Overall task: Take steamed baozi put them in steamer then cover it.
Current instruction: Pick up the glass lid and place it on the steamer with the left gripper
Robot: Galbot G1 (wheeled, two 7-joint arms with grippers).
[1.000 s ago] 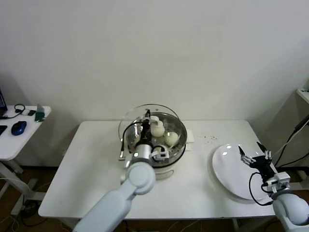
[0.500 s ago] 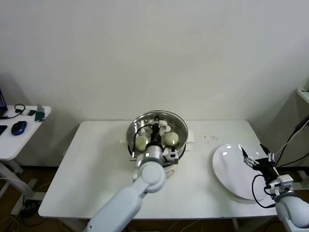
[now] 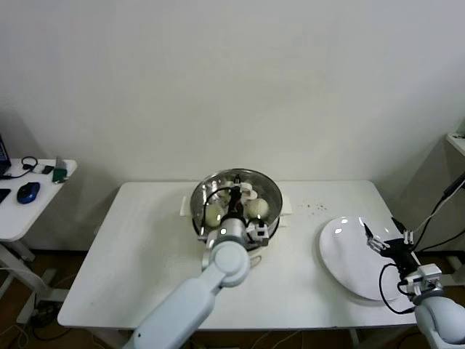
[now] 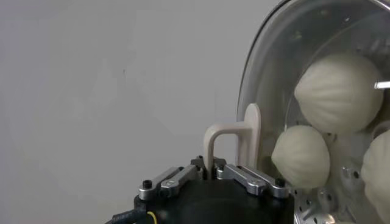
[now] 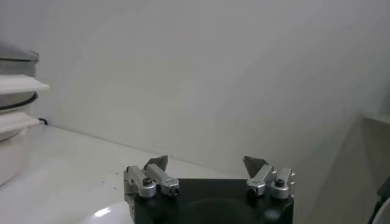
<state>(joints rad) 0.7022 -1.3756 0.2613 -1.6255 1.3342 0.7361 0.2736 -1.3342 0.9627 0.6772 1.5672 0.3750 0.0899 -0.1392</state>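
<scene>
The left hand [image 4: 213, 175] is clamped on the cream handle [image 4: 234, 137] of the glass lid [image 3: 236, 196], holding it over the steamer [image 3: 234, 218] at the desk's [image 3: 138, 254] middle rear. The buns [image 4: 338, 91] lie inside, under the glass. The left arm reaches straight forward over bare desk. The right hand [image 3: 385, 236] hovers over the white plate [image 3: 349, 254] near the desk's right edge, fingers spread wide, holding nothing.

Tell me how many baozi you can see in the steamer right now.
3 show through the glass lid in the left wrist view: one large baozi, one below it, one at the edge. More may be hidden.
</scene>
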